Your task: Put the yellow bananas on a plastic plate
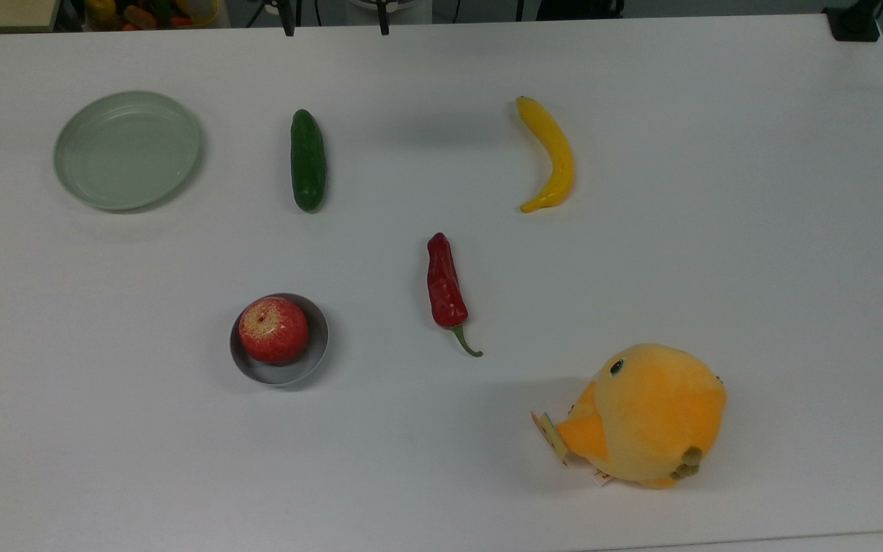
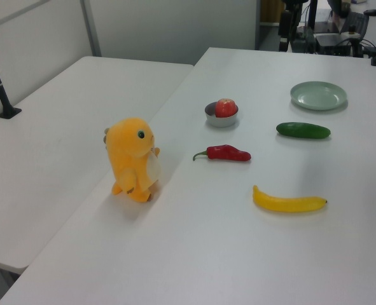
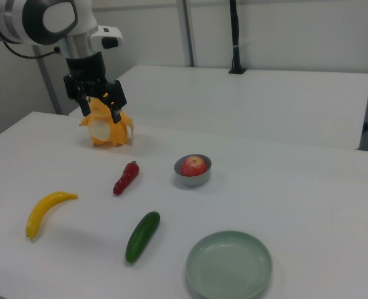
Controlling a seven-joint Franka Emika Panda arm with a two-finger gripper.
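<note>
My jaws (image 3: 101,107) hang released and empty above the white bench (image 1: 717,268), in front of the plush chick (image 1: 648,414) in the right view. The yellow banana (image 1: 551,153) lies flat on the bench, well apart from the pale green plate (image 1: 128,149), with the cucumber (image 1: 308,159) between them.

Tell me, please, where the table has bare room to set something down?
Bare table: the top view's right of the banana, and the near strip below the grey bowl. Crowded: between cucumber, red chilli and bowl.
</note>
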